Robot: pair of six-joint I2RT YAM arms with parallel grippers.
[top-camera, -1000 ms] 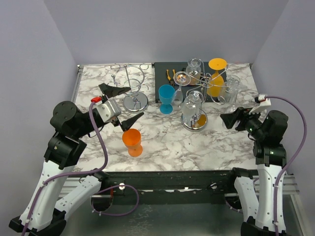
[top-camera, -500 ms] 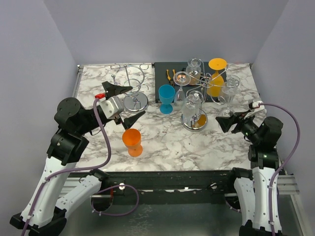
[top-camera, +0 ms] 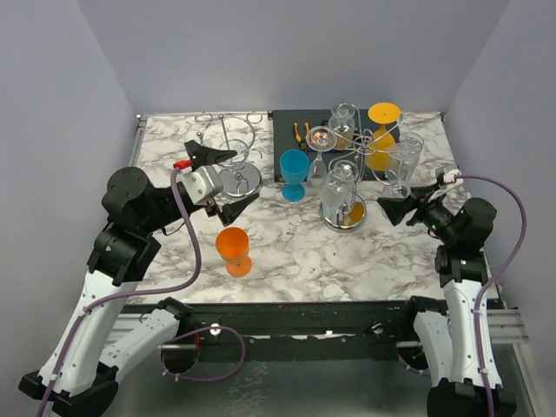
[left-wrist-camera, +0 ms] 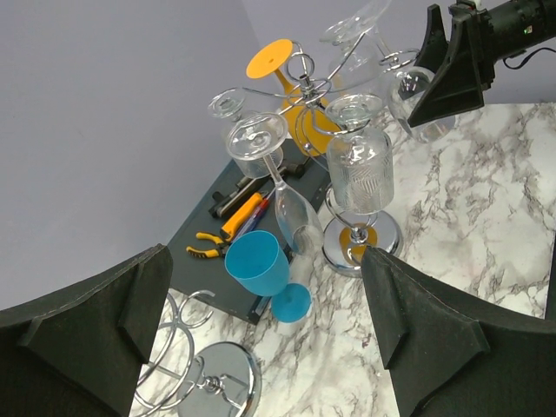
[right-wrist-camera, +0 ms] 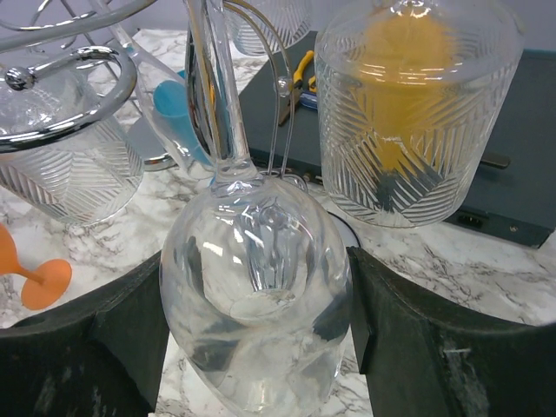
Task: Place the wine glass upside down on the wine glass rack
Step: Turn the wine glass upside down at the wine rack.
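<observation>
Right claw advanced, closed on clear inverted wine glass, bringing it to chrome wire rack; left claw open. Glass grasped: slide onto rack, then release.

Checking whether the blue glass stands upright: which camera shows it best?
Left wrist: the blue glass is close and whole, rim to foot, standing upright. Top external shows it whole but small, from above. Right wrist catches only a blue sliver behind clear glassware.
</observation>
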